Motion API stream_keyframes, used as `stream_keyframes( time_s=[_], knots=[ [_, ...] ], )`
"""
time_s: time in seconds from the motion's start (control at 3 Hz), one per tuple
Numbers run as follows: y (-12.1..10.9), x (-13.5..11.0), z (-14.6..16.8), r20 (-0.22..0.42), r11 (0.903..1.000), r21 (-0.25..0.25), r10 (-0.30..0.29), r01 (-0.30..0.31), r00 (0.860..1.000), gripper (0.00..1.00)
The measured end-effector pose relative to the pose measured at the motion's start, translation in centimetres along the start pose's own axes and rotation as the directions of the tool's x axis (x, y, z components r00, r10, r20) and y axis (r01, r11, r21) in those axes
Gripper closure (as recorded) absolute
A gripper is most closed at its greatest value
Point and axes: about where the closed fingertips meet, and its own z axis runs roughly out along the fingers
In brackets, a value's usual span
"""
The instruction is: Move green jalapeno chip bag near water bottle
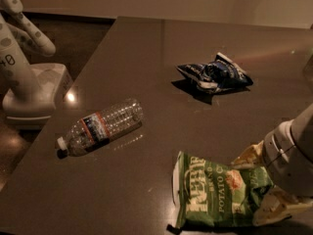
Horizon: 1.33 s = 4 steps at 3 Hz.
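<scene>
The green jalapeno chip bag (220, 192) lies flat at the table's front right, its white lettering facing up. The water bottle (100, 126) lies on its side to the left of the table's middle, cap toward the front left, well apart from the bag. My gripper (264, 182) comes in from the right edge and is down at the bag's right end. Its pale fingers (248, 155) are spread, one at the bag's far edge and one at its near edge, with the bag's end between them.
A crumpled dark blue and white chip bag (215, 73) lies toward the back right of the dark table (146, 48). A white robot base with an arm (29, 89) stands off the table's left edge.
</scene>
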Motion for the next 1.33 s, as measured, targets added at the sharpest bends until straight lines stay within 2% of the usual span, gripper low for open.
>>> stream_keyframes(
  time_s=[0.33, 0.67, 1.0, 1.33],
  knots=[
    [-1.2, -0.4, -0.2, -0.027, 0.9998, 0.014, 0.011, -0.010, 1.000, 0.61],
    [-3.3, -1.5, -1.5, -0.039, 0.9984, 0.051, 0.027, -0.025, 0.999, 0.85],
    [-5.4, -3.3, -2.2, -0.036, 0.9974, 0.068, 0.026, -0.024, 0.999, 1.00],
    [-7.2, -5.0, -1.8, -0.025, 0.9977, 0.061, 0.031, -0.029, 0.999, 1.00]
  ],
)
